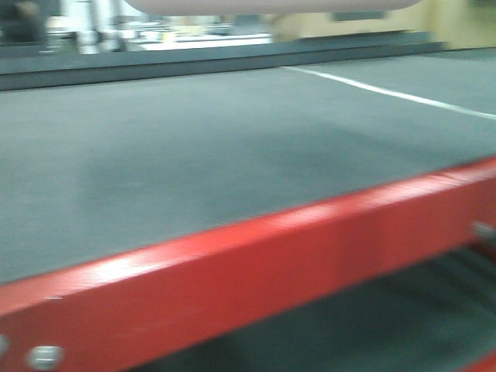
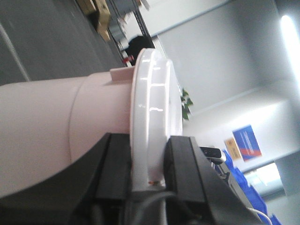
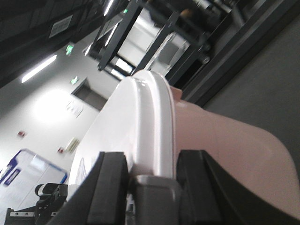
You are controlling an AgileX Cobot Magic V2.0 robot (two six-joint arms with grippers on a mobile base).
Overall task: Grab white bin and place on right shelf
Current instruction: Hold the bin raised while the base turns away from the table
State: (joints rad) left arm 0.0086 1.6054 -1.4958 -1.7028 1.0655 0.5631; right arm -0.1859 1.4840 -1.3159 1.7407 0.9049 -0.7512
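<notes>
Front view: white bin (image 1: 256, 5) shows only at the top edge, held clear above the red-framed table (image 1: 232, 256); frame blurred; right shelf not in view; left wrist: left gripper (image 2: 147, 157) has its fingers (image 2: 115, 164) clenched on the bin's lidded rim; right wrist: right gripper (image 3: 152, 180) grasps the rim likewise; judgement: carry step, so keep both arms level and moving together, since rim-only holds may slip; writing: blue poster (image 2: 246, 142) and blue-white panel (image 3: 26, 176) illegible; no brand seen.

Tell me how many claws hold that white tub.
2: the left gripper and the right gripper, each shut on the bin rim; neither shows in the front view.
</notes>
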